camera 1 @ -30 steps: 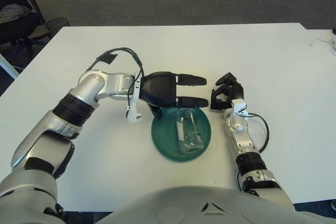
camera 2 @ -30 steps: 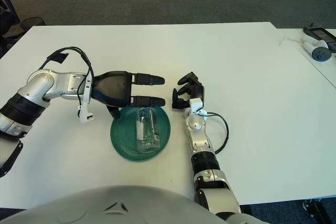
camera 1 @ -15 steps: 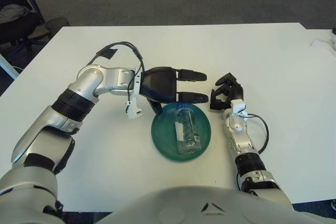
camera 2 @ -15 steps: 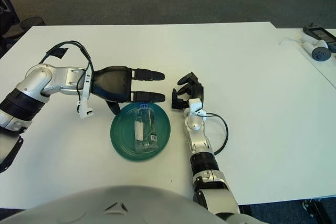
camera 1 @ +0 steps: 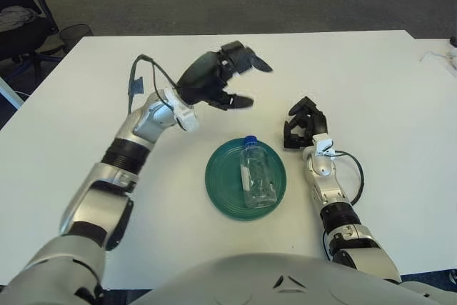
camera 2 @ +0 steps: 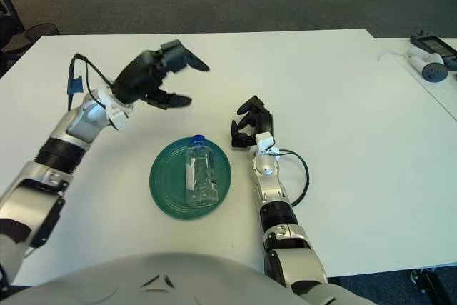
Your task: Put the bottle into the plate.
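Observation:
A clear plastic bottle [camera 1: 255, 178] with a blue cap lies on its side in the green plate [camera 1: 222, 186] on the white table, cap pointing away from me. My left hand [camera 1: 230, 78] is raised above the table, behind and left of the plate, fingers partly closed and holding nothing. My right hand [camera 1: 303, 123] rests on the table just right of the plate with its fingers curled and empty.
The white table [camera 1: 371, 98] extends wide around the plate. A handheld device [camera 2: 428, 58] lies at the far right edge. A dark office chair [camera 1: 21, 19] stands off the table's far left corner.
My left hand has lifted up and back from the plate's rim and partly closed its fingers. The bottle has rolled slightly and now lies still in the plate with its blue cap visible.

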Controlling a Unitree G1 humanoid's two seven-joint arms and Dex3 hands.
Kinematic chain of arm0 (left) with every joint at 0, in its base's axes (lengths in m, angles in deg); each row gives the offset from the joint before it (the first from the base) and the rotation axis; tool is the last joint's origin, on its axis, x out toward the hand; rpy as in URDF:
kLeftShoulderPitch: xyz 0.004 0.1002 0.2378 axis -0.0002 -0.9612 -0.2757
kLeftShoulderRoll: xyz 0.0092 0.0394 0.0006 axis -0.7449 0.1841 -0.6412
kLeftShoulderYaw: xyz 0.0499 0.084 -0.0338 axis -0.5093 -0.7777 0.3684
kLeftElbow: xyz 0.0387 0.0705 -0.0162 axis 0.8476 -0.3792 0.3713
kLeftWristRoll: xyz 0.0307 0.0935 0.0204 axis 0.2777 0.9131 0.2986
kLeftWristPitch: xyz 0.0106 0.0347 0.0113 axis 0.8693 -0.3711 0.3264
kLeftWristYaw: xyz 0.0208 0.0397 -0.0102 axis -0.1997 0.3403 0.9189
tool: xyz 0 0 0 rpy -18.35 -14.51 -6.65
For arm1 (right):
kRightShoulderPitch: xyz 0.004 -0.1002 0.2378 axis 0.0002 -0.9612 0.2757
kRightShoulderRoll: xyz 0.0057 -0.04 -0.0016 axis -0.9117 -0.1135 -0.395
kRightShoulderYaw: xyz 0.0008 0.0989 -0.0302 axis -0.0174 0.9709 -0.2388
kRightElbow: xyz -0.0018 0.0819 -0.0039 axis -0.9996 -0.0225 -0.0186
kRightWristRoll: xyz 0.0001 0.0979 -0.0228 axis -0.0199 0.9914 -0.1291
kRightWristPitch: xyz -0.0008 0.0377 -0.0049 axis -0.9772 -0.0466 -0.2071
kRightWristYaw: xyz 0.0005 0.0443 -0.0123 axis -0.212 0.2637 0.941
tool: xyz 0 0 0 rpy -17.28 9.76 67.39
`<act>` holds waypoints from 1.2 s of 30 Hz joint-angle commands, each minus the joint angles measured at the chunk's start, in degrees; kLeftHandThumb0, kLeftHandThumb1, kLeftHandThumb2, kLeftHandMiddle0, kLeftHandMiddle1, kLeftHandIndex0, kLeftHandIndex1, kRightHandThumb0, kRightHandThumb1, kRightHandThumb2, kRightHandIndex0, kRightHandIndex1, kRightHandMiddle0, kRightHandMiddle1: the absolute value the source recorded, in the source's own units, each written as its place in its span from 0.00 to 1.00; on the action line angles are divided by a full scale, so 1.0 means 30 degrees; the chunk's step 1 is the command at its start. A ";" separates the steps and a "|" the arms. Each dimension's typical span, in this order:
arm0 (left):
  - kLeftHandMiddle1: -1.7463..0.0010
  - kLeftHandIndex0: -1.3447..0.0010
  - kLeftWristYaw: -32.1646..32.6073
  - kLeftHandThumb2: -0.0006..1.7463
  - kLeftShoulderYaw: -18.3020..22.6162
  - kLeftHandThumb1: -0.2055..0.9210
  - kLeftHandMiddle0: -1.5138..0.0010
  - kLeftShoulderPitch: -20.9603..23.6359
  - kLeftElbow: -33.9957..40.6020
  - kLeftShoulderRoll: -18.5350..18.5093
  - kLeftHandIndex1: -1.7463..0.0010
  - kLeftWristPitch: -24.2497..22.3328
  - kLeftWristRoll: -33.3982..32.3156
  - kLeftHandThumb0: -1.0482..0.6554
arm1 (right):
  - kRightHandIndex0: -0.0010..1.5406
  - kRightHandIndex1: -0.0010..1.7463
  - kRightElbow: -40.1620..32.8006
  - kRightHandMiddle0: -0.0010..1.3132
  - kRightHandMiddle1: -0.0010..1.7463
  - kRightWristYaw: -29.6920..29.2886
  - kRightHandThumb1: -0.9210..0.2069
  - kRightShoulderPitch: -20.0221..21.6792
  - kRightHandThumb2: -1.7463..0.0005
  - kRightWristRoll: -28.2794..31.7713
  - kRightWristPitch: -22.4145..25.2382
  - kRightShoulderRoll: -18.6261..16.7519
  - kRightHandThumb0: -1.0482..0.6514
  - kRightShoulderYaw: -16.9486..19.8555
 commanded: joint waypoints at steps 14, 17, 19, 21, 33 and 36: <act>0.00 0.61 0.2178 0.68 0.4665 0.56 0.27 -0.3721 0.1771 0.3601 0.00 -0.6206 -0.4764 0.36 | 0.54 0.98 0.1837 0.47 1.00 0.0904 0.80 -0.1160 0.06 0.0905 0.0534 -0.0180 0.62 0.0478; 0.00 0.61 0.2297 0.68 0.4777 0.55 0.27 -0.3881 0.1118 0.3799 0.00 -0.5962 -0.4582 0.36 | 0.54 0.97 0.1757 0.47 1.00 0.1192 0.80 -0.1240 0.06 0.1036 0.0547 -0.0189 0.62 0.0514; 0.00 0.61 0.2301 0.68 0.4854 0.55 0.26 -0.3937 0.0488 0.3893 0.00 -0.5706 -0.4557 0.36 | 0.54 0.97 0.1763 0.47 1.00 0.1273 0.80 -0.1230 0.06 0.1092 0.0619 -0.0198 0.62 0.0576; 0.00 0.60 0.2319 0.69 0.4908 0.54 0.26 -0.4023 -0.0049 0.3981 0.00 -0.5463 -0.4519 0.36 | 0.55 0.96 0.1754 0.46 1.00 0.1286 0.79 -0.1236 0.07 0.1128 0.0685 -0.0208 0.62 0.0621; 0.00 0.58 0.2664 0.71 0.4486 0.51 0.25 -0.5647 -0.4387 0.4763 0.00 -0.3777 -0.3580 0.35 | 0.54 0.98 0.1565 0.46 1.00 0.0788 0.79 -0.1323 0.06 0.0821 0.0495 -0.0242 0.62 0.0472; 0.00 0.58 0.2582 0.71 0.4345 0.51 0.25 -0.5980 -0.5411 0.4700 0.00 -0.4233 -0.3302 0.35 | 0.54 0.98 0.1452 0.46 1.00 0.0750 0.79 -0.1356 0.06 0.0720 0.0582 -0.0207 0.62 0.0360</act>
